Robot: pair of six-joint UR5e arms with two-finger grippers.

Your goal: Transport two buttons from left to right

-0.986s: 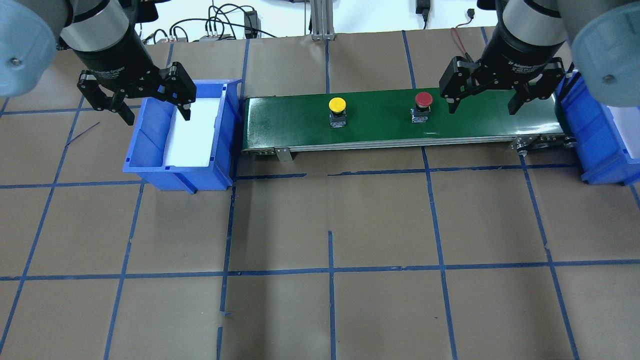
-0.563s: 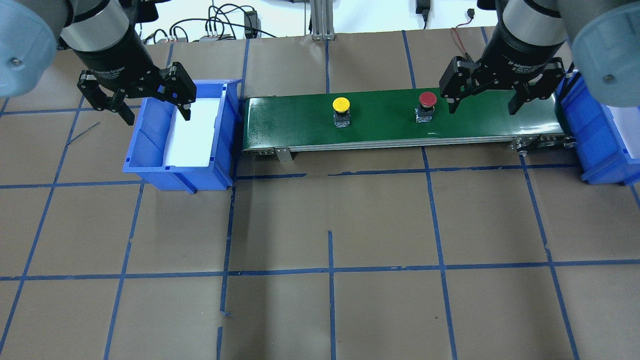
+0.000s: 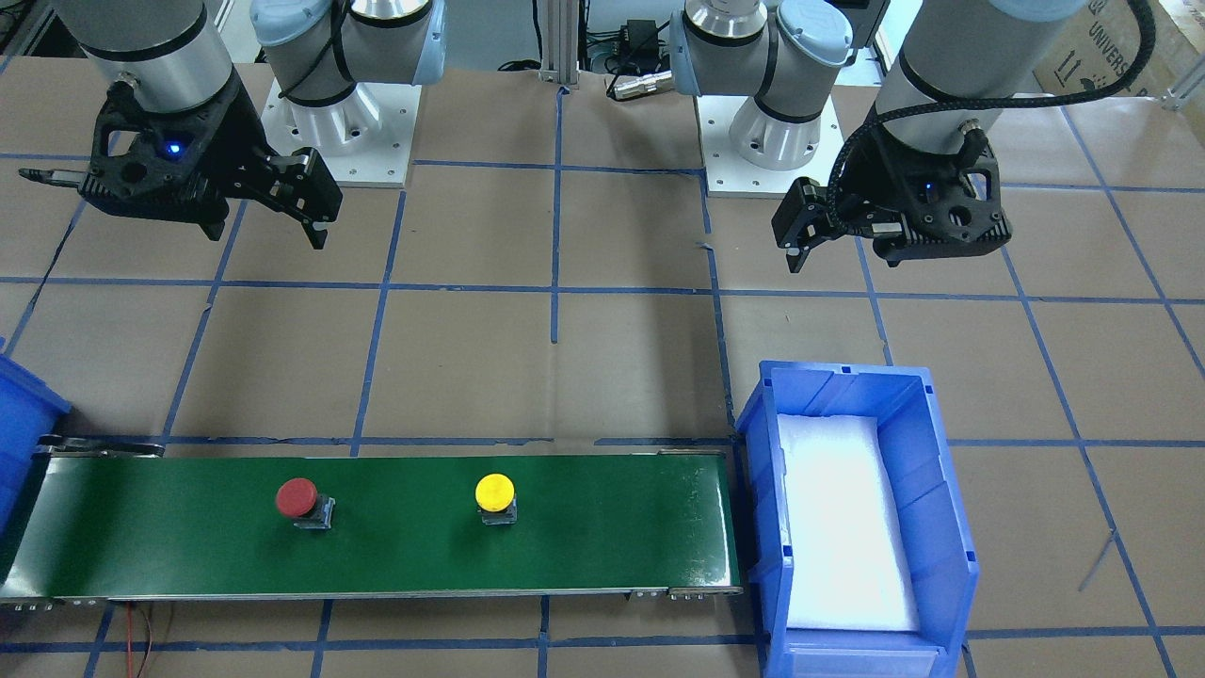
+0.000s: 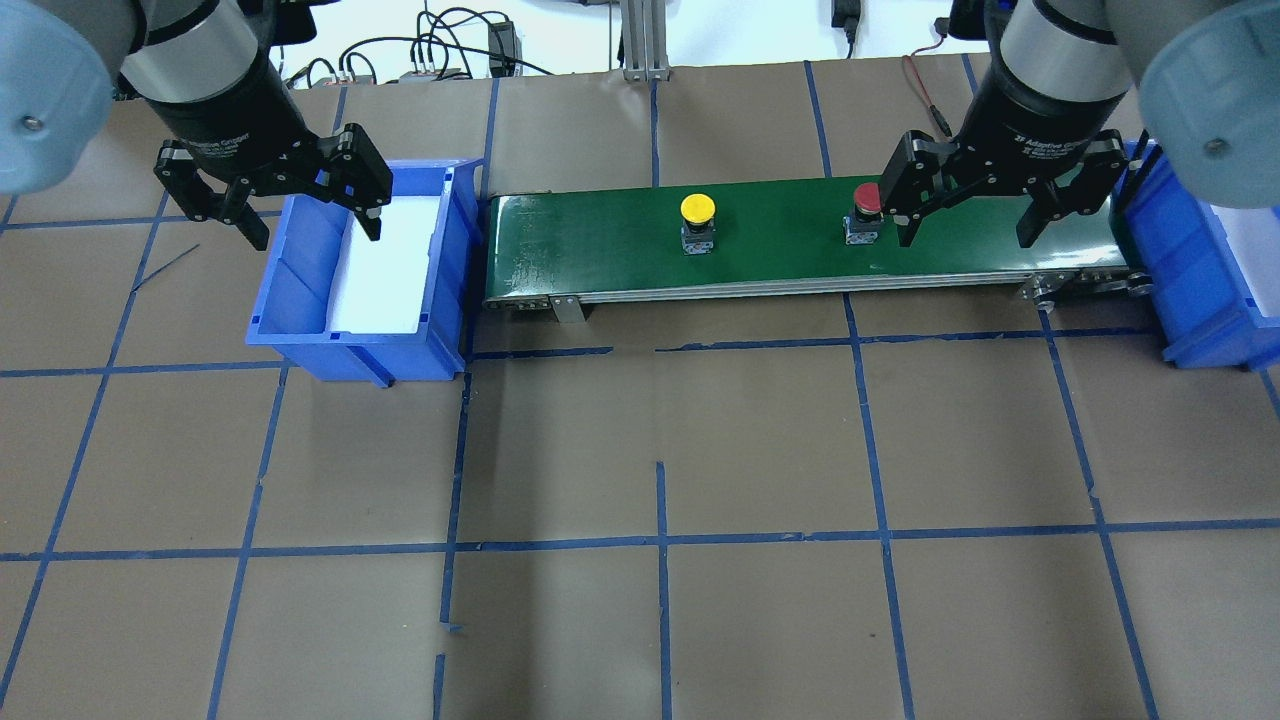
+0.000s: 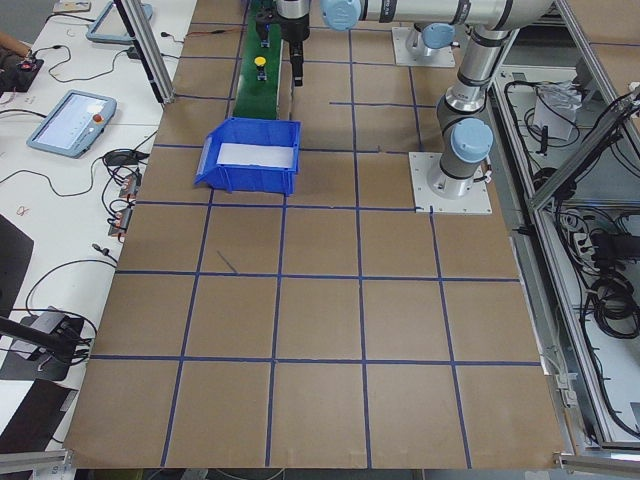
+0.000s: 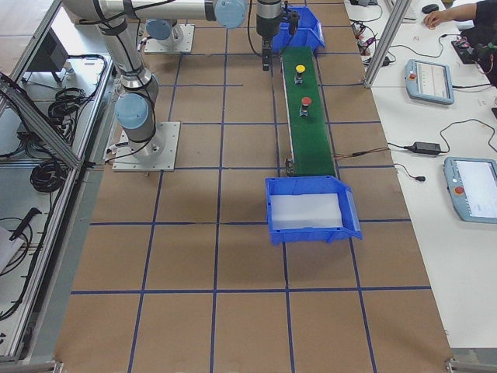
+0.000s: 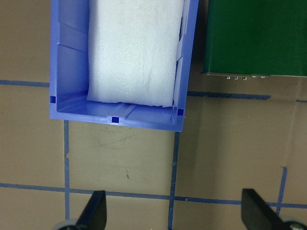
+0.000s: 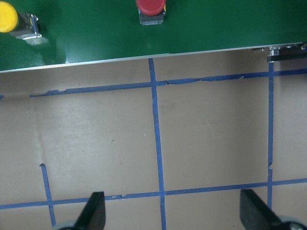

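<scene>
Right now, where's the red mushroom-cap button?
In the overhead view the round red mushroom-cap push-button stands on the green conveyor belt, right of the round yellow-capped push-button, toward the right-hand blue plastic bin.

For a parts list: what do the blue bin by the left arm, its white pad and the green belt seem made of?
Blue bin: likely moulded plastic, smooth, with ribbed walls. White pad: probably foam, matte and finely grained. Green belt: perhaps rubber or PVC, slightly glossy, showing soft reflections.
</scene>
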